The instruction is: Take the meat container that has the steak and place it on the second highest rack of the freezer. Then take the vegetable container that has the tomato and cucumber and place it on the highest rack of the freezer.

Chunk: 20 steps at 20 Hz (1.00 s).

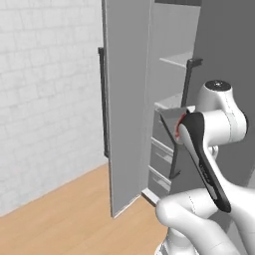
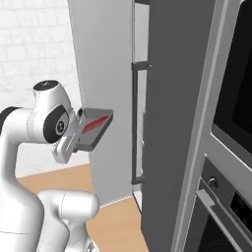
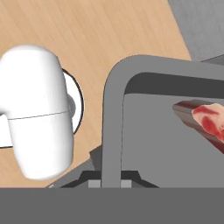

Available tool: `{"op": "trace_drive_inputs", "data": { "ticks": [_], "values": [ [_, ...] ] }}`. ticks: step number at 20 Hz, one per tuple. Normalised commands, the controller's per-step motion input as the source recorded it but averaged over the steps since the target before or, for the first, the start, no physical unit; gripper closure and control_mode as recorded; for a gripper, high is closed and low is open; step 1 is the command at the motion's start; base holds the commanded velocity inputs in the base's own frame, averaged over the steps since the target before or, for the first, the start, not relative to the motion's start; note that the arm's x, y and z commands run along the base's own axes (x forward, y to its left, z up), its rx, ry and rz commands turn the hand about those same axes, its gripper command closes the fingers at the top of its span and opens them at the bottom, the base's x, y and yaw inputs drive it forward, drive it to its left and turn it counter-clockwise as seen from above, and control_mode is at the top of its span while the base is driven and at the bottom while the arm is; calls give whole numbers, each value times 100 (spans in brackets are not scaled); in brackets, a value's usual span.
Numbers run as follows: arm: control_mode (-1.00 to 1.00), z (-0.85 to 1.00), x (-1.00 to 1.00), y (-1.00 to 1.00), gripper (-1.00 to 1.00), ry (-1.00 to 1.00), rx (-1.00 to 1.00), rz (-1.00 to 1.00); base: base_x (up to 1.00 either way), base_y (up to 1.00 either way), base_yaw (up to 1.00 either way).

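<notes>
in the left base view the freezer (image 1: 130, 99) stands with its door swung open toward the camera, the black bar handle (image 1: 103, 102) on the door's outer face at about nine o'clock from the arm. past the door edge, pale shelves (image 1: 175, 60) sit at roughly twelve o'clock above the wrist, with grey drawers (image 1: 162, 154) below them.

the gripper (image 2: 78, 132) is clamped on the near rim of the meat container (image 2: 95, 129); the hand view shows the rim running between the finger tips at six o'clock, so the hand is holding the tray, not empty. the tray is off any surface, carried in the air just in front of the open cabinet, tilted with its far end higher in the right base view.

the steak (image 2: 95, 124) lies inside, its long axis running away from the hand toward about two o'clock in that view.

the relation that matters: the tray's long axis points out from the fingers toward the freezer opening, and the shelves lie ahead of and above the hand. i judge the tray needs raising and levelling before it slides onto the second highest rack.
</notes>
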Motion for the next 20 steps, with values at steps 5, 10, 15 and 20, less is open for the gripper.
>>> {"op": "trace_drive_inputs", "data": {
  "ticks": [5,10,15,20],
  "values": [
    [100,0,0,0,100,0,0,0,57,44,-35],
    [100,0,0,0,100,0,0,0,40,50,-36],
    [100,0,0,0,100,0,0,0,35,36,-41],
    [100,0,0,0,100,0,0,0,33,56,-36]
  ]
}}
